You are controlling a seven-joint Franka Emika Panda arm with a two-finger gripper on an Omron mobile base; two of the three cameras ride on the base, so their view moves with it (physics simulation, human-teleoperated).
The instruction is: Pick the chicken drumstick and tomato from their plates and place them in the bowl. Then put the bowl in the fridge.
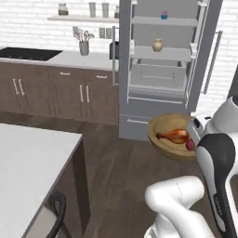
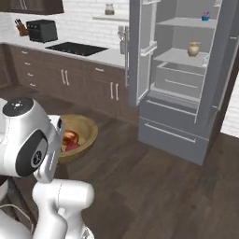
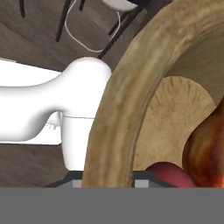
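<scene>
Wooden bowl (image 1: 169, 139) pinched by its rim, carried above the floor toward the open fridge (image 1: 160, 60).

Clamped on the bowl wall at about 6 o'clock in the hand view, gripper (image 3: 107, 183) with jaws pressed onto the rim from both sides. Resting inside: chicken drumstick (image 1: 174, 135) across the middle, tomato (image 1: 190, 145) tucked at 4 o'clock of it, against the near wall. Beyond, at 12 o'clock in the left base view, fridge doors swung wide, pale shelves showing, a small vase (image 1: 157, 44) on the middle shelf. Likely trouble: a one-sided rim grip letting the loaded bowl tilt or slip, rolling the tomato out; also clipping a door edge or shelf lip on the way in, or nudging the vase.
</scene>
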